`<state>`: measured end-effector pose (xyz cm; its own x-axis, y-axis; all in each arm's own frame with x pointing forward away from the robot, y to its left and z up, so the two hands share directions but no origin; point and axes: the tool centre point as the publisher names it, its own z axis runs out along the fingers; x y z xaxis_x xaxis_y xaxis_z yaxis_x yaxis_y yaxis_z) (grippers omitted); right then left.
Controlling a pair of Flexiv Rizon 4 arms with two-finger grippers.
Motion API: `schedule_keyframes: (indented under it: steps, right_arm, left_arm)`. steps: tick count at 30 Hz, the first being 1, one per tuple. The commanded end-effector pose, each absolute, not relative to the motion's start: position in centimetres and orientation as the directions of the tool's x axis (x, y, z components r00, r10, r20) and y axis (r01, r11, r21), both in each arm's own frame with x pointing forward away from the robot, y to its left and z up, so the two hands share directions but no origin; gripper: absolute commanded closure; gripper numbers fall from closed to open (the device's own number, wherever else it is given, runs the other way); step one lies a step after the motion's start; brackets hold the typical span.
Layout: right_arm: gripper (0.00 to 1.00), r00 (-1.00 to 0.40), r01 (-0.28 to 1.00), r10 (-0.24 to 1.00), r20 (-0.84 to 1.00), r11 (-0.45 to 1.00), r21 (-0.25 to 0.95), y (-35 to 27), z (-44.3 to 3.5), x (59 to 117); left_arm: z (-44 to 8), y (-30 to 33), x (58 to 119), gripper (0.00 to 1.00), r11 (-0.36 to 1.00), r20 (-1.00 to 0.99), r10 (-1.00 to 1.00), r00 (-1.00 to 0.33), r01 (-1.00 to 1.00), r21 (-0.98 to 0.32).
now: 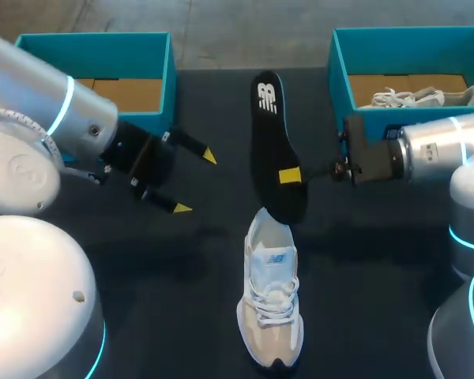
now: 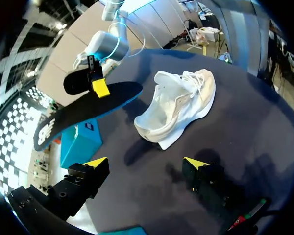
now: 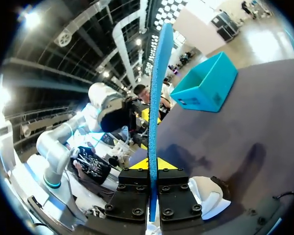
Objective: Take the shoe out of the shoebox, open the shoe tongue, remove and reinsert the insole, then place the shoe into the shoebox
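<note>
A white and beige shoe [image 1: 271, 316] lies on the dark table near the front, its opening toward the back. Above its heel end hangs the black insole [image 1: 268, 142], lifted off the table, with my right gripper [image 1: 291, 175] shut on its edge. In the right wrist view the insole [image 3: 154, 98] runs edge-on, blue underside showing, out from between the shut fingers [image 3: 153, 164], and the shoe [image 3: 206, 198] lies below. My left gripper [image 1: 191, 181] hovers open and holding nothing, left of the insole. Its wrist view shows the shoe [image 2: 181, 105] and insole [image 2: 88, 115] ahead of the open gripper [image 2: 146, 164].
A teal shoebox [image 1: 166, 75] stands at the back left. A second teal shoebox [image 1: 340, 71] at the back right holds another pale shoe [image 1: 419, 97]. Dark table surface lies between the shoe and both arms.
</note>
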<state>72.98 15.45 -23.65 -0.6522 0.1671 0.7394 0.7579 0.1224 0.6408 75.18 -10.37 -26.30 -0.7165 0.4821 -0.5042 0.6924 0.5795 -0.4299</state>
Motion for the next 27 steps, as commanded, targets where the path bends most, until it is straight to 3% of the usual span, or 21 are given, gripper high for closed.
schedule_keyframes:
  steps: [1,10,23,27]
  right_arm:
    - [1.00,-0.670,0.742,0.172,0.722,0.125,0.659,15.6,-24.3,72.5]
    - [1.00,-0.752,0.659,0.138,0.645,0.149,0.737,16.5,-25.4,72.4]
    - [1.00,-0.754,0.657,0.142,0.642,0.185,0.731,17.1,-25.7,72.3]
    - [1.00,-0.772,0.635,0.146,0.618,0.165,0.755,17.3,-25.9,72.4]
  left_arm:
    - [-26.8,-11.3,76.2,0.00,0.648,-0.332,0.545,-0.770,0.638,-0.416]
    - [-29.1,-11.6,75.9,0.00,0.672,-0.204,0.553,-0.808,0.577,-0.464]
    - [-29.5,-11.5,75.9,0.00,0.702,-0.182,0.551,-0.814,0.571,-0.426]
    - [-30.0,-11.3,75.8,0.00,0.741,-0.152,0.470,-0.869,0.483,-0.467]
